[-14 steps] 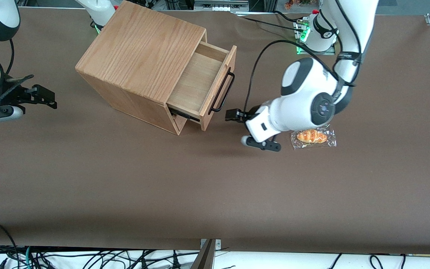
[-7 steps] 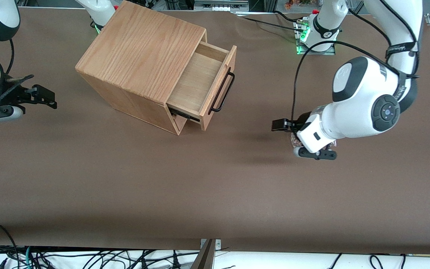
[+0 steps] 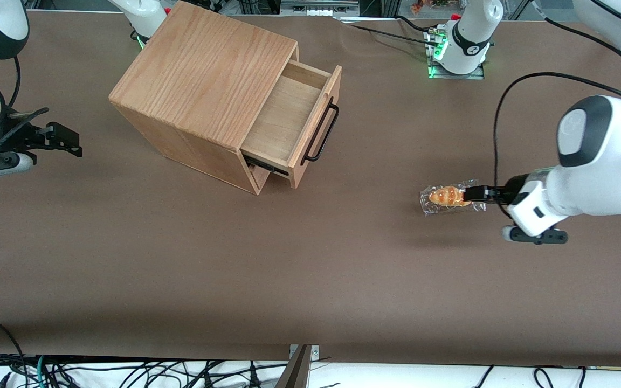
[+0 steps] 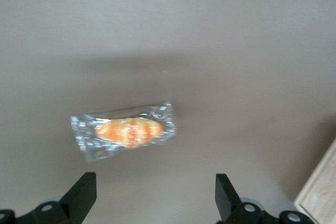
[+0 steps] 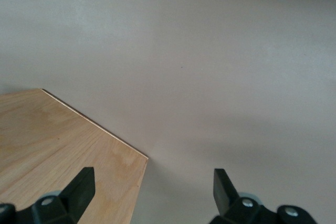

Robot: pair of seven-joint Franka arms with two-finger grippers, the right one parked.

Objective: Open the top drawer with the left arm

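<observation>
The table (image 3: 181, 258) is covered in brown. On it, at about ten o'clock in the front view, the oak cabinet (image 3: 202, 70) is set, with the top drawer (image 3: 289, 116) pulled well out. A stiff, smooth-sliding box is judged; its black bar handle (image 3: 321, 132) is the place to be gripped. The left arm (image 3: 601, 156) is seen at three o'clock, well apart from the drawer. Its gripper (image 4: 152, 203) is spread wide, nothing held, above a wrapped pastry (image 3: 450, 196).

Top drawer (image 3: 294, 118) pulled out of cabinet (image 3: 202, 86), toward working arm's end. Wrapped pastry (image 3: 450, 197) on table (image 3: 310, 280), well apart from drawer. Gripper (image 4: 155, 203) of left arm (image 3: 596, 161) above pastry, fingers spread.
</observation>
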